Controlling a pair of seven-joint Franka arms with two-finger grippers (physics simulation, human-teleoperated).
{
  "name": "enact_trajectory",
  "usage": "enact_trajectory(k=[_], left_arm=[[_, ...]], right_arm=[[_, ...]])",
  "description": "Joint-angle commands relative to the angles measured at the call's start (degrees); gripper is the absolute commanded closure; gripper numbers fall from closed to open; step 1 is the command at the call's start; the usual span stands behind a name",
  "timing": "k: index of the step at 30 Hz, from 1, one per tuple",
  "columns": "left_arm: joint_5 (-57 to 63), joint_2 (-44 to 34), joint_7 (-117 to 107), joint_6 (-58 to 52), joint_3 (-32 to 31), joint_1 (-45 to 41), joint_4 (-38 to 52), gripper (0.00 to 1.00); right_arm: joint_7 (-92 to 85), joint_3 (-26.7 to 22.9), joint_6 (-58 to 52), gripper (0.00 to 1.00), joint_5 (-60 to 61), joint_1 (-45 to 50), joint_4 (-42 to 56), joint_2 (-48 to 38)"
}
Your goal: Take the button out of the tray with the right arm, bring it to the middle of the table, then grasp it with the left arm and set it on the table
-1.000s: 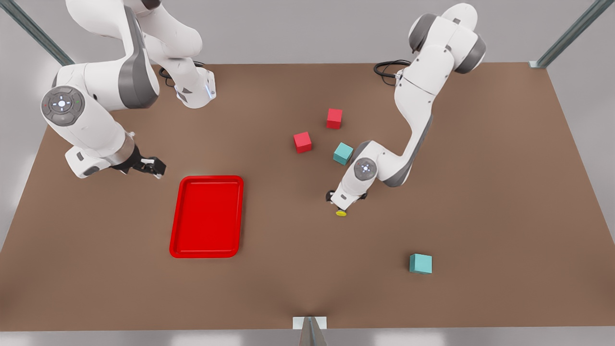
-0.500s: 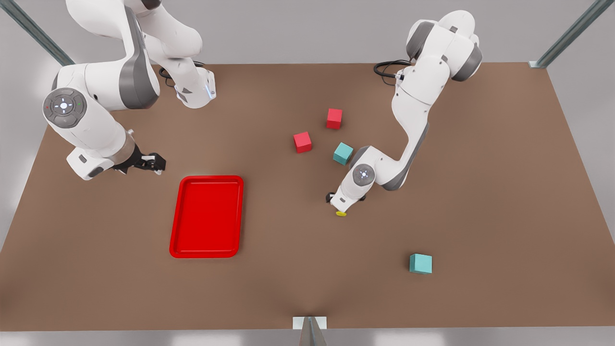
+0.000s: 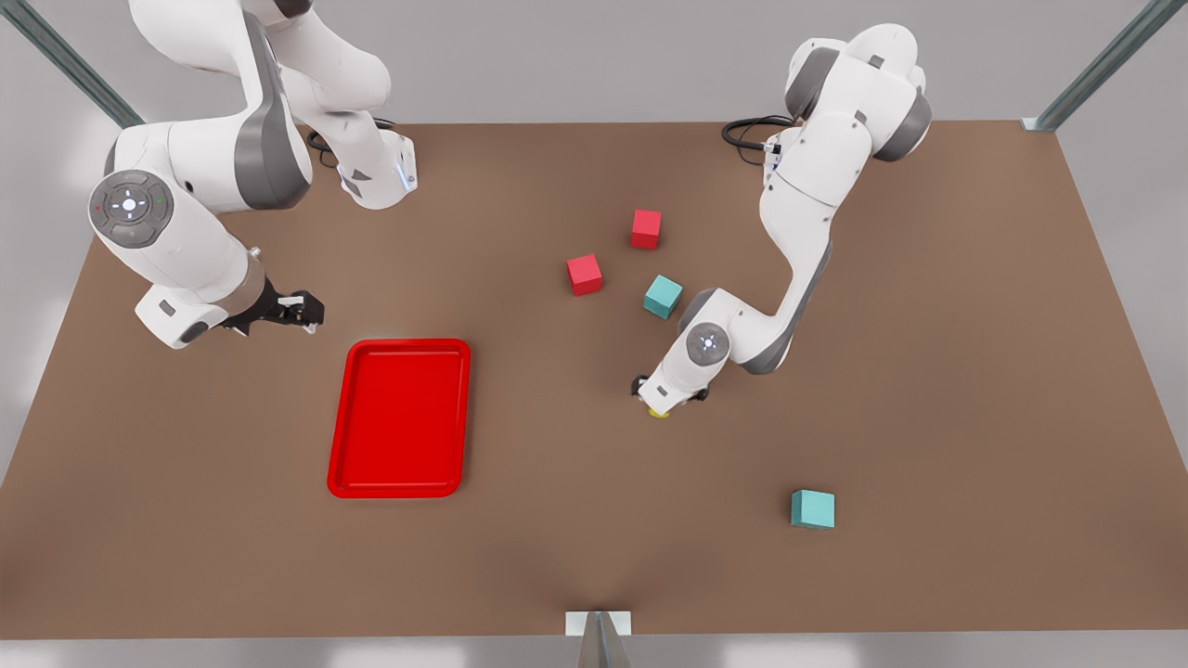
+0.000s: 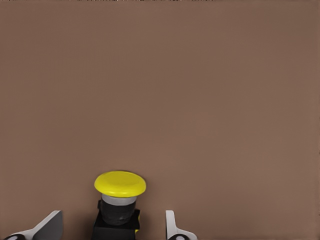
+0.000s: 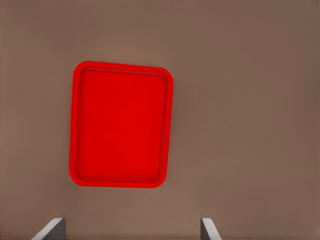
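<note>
button [image 4: 120, 184]: yellow cap, black body, on its side on table [image 3: 928, 371] | tray [image 3: 399, 417]: red, flat

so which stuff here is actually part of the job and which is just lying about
Part of the job:
- button, lying on its side on the table between the open fingers of the left gripper
- tray, with nothing in it
- right gripper, open, waiting above the table beyond the tray

Just lying about:
- two red cubes
- two teal cubes
</note>
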Motion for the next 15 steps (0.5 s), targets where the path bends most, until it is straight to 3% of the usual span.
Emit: enact_trajectory(k=[1, 4, 8, 10, 15], left_arm=[[0.2, 0.2, 8.7, 0.0, -0.1, 0.0, 0.2, 0.00], [0.2, 0.2, 8.7, 0.0, 0.0, 0.0, 0.2, 0.22], [0.1, 0.1, 8.7, -0.1, 0.0, 0.0, 0.2, 0.24], [0.1, 0.1, 8.7, -0.4, 0.0, 0.0, 0.2, 0.32], [0.1, 0.0, 9.1, -1.3, 0.0, 0.0, 0.3, 0.37]], right_arm=[[-2.3, 0.0, -0.1, 0.00, 0.0, 0.0, 0.0, -0.1], [-2.3, 0.0, -0.1, 0.00, 0.0, 0.0, 0.0, 0.0], [-2.3, 0.0, -0.1, 0.00, 0.0, 0.0, 0.0, -0.1], [-2.3, 0.0, -0.1, 0.00, 0.0, 0.0, 0.0, -0.1], [-2.3, 0.0, -0.1, 0.00, 0.0, 0.0, 0.0, 0.0]])
